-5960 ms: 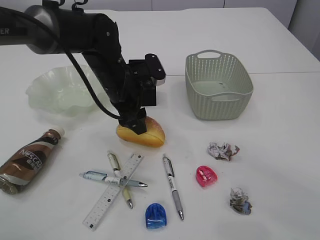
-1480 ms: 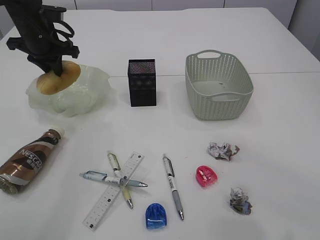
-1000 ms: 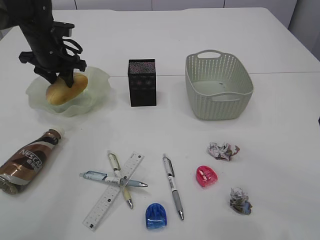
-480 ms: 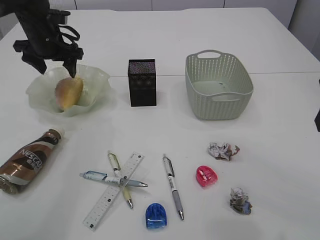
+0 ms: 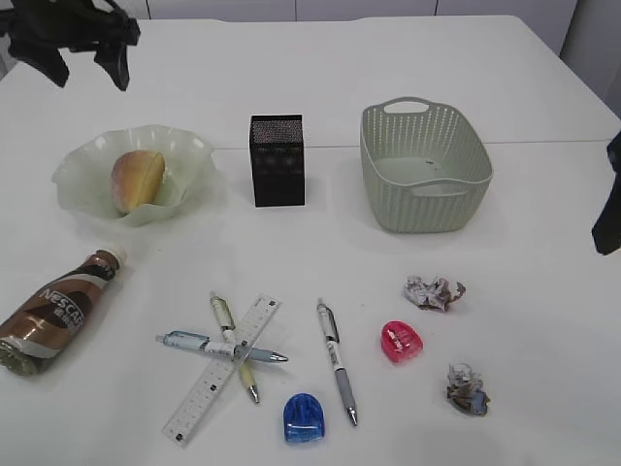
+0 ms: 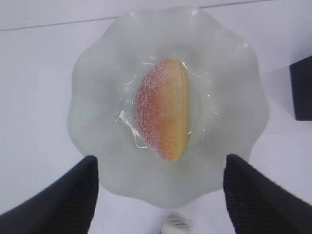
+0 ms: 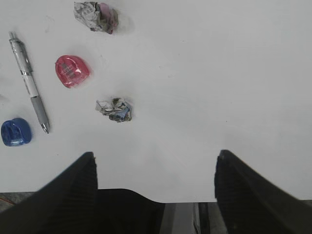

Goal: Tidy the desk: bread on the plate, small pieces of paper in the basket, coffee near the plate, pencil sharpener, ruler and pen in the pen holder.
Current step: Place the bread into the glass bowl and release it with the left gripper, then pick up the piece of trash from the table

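The bread (image 5: 136,181) lies on its side in the wavy green plate (image 5: 197,155), with nothing touching it. High above the plate, my left gripper (image 5: 87,60) hangs open and empty; the left wrist view looks straight down on the bread (image 6: 163,116) between its fingers (image 6: 73,195). The coffee (image 5: 56,309) lies flat at the front left. The ruler (image 5: 221,370) and three pens (image 5: 335,361) lie near the front edge, with a blue pencil sharpener (image 5: 304,418) and a pink one (image 5: 401,342). Two paper pieces (image 5: 433,291) (image 5: 467,389) lie at the right. My right gripper (image 7: 155,190) is open over bare desk.
The black mesh pen holder (image 5: 277,160) stands mid-table, with the empty green basket (image 5: 425,165) to its right. A dark part of the right arm (image 5: 609,209) shows at the right edge. The desk's front edge (image 7: 161,202) lies under the right gripper.
My left gripper opened, let go of the bread and rose up and back from the plate. The bread stays in the plate. The right arm has come in at the right edge.
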Tool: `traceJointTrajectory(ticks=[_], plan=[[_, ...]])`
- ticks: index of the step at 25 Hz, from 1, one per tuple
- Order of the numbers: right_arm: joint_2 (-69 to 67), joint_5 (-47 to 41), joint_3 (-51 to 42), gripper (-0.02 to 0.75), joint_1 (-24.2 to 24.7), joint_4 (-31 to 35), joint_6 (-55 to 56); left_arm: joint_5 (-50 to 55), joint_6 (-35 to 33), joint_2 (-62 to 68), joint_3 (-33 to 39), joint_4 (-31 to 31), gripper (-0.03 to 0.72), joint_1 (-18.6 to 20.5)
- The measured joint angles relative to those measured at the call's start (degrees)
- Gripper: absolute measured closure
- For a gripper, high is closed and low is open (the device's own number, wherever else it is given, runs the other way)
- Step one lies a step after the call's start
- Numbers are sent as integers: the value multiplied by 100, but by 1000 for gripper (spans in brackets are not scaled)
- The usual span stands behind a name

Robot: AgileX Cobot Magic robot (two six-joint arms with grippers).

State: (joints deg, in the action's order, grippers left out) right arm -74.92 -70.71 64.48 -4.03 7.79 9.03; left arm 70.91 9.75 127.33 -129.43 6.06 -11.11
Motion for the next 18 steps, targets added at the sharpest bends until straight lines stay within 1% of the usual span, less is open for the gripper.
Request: traceJointTrajectory(ticks=[3,5,8,10,14,16,18], plan=[[0,0,0,190,0,139,0,24,-61,-486,90,-130,106,0],[0,0,0,190,0,206,0,24,-81,-951,418,-180,106,0],[59,0,0,190,0,243,0,24,-95,-1883,1330,-193,109,0],[102,0,0,190,0,254,0,28,-95,-2508,2116,-193,117,0],[127,0,0,190,0,254,-172,64,-95,-3822,3417,-204,139,0],[131,0,0,190,0,254,-354,94,-95,-4404,3844,-225,146,0],[131,0,0,194,0,196,-379,107,-95,-4985,4113,-225,148,0]])
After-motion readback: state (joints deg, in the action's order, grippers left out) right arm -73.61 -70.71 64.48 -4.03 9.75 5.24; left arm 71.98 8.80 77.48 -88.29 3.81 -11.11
